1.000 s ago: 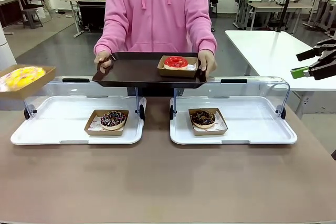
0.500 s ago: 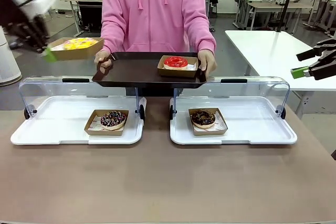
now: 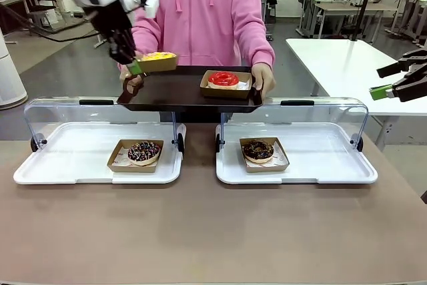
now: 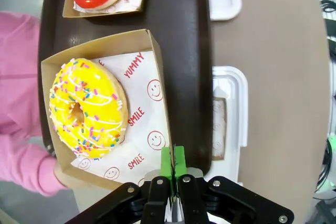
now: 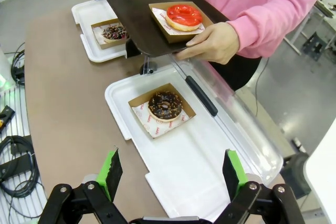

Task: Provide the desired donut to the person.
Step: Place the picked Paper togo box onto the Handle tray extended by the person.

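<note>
Your left gripper (image 4: pixel 172 163) pinches the yellow donut's box (image 4: pixel 152 108) edge, above the person's tray (image 3: pixel 167 91); right gripper (image 5: pixel 170 174) gapes.

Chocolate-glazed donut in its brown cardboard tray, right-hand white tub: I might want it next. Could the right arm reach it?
Probably yes: the right gripper hangs open off to the right of the chocolate-glazed donut, the tub's clear lid swung back.

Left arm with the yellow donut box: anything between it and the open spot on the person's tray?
Nothing visible. The left pincer, shut on the brown cardboard box with the yellow sprinkled donut, holds it over the bare left part of the dark brown tray. The boxed red-glazed donut sits off to the right side.
</note>
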You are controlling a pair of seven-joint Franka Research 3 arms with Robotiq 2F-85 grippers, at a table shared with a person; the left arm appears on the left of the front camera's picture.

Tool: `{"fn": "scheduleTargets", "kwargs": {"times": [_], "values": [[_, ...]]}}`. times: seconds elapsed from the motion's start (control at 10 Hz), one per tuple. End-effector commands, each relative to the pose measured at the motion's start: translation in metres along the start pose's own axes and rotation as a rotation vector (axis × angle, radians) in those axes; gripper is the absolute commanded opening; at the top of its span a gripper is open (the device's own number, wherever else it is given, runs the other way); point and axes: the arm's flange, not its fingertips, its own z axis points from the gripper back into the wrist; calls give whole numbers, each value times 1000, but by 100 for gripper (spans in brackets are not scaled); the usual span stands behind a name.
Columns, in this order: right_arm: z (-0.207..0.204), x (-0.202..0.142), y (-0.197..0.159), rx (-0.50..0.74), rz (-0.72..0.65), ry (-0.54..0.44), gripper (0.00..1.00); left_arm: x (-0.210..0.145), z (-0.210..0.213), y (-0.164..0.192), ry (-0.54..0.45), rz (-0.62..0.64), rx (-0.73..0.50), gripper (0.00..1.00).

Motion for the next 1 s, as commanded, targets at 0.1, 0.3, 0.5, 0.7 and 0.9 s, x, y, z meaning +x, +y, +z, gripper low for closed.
{"fn": "scheduleTargets", "kwargs": {"times": [0.1,0.3,0.5,0.7,0.9], "values": [[-1,-1,0,6,-2,-3,100,13,-28,22,98,-39,61,2],[-1,-1,0,6,-2,-3,100,7,-47,23,130,-94,43,2],[-1,-1,0,6,-2,-3,100,3,-62,19,110,-112,-18,2],[-1,-1,0,6,-2,-3,100,6,-62,17,98,-98,-40,34],[-1,-1,0,6,-2,-3,100,13,-56,14,108,-67,-97,91]]}}
